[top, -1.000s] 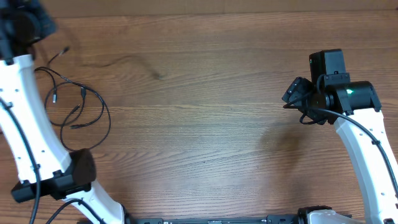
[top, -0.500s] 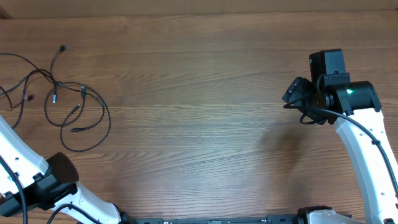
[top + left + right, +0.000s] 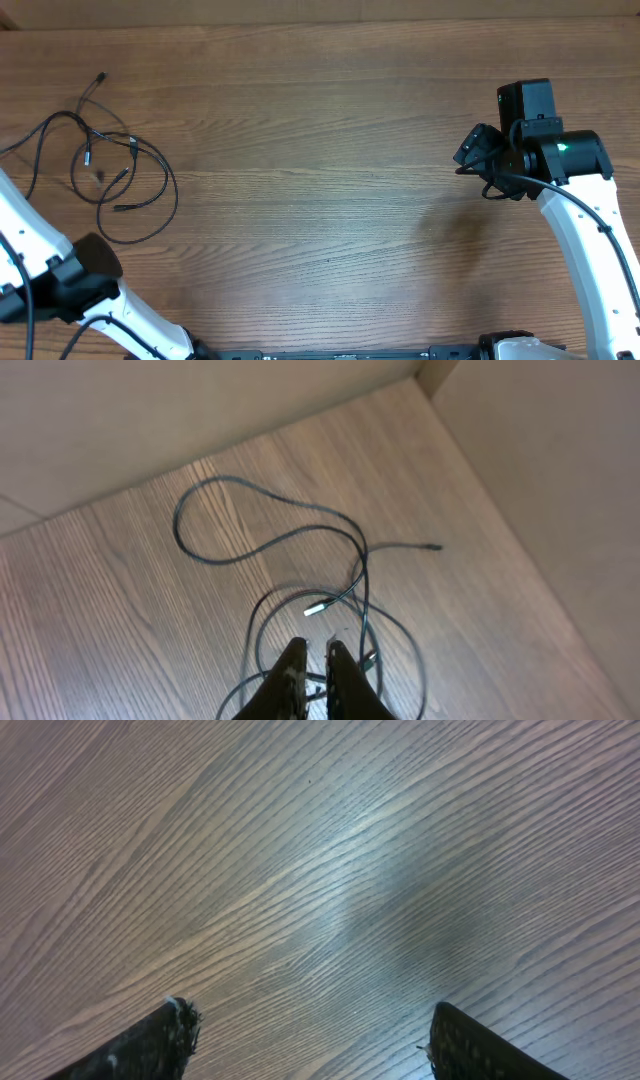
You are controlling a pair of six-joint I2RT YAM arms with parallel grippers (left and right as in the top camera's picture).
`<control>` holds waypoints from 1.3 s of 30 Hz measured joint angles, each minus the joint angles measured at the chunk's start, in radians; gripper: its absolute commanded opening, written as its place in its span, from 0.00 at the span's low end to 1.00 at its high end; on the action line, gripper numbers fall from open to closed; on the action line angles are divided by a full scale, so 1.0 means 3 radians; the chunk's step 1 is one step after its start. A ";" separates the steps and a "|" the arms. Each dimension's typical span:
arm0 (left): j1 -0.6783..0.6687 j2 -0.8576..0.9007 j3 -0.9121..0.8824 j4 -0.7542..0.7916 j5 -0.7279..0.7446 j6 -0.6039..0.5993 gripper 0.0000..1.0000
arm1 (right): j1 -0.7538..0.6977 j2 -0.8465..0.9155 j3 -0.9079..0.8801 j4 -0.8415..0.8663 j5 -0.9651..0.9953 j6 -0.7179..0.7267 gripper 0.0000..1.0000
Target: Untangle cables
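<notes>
Tangled black cables [image 3: 133, 146] lie far left on wooden table [image 3: 320, 200]. Left gripper [image 3: 312, 662] hovers above, jaws all but closed, nothing visibly pinched. Right gripper [image 3: 310, 1020] gapes empty, well right. Best approach: open jaws, pinch one outer strand, draw it clear slowly.

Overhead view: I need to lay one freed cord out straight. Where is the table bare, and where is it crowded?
The table is bare across its whole middle, between the cables at the left and the right gripper. Crowded: the left end, where the cables loop over one another.
</notes>
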 measured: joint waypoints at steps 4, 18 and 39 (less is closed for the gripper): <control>0.0000 0.0193 -0.0001 0.0011 0.0001 0.0001 0.20 | 0.0000 0.0000 0.0000 -0.0003 0.0000 -0.0001 0.73; -0.0014 0.0261 -0.0001 -0.0156 0.0556 -0.0009 0.71 | 0.0000 0.0000 0.0000 0.0017 -0.0025 -0.0006 0.96; -0.2115 0.0271 -0.0083 -0.0711 0.1129 0.1358 1.00 | 0.0128 0.0329 0.0017 0.0464 -0.0847 -0.1297 1.00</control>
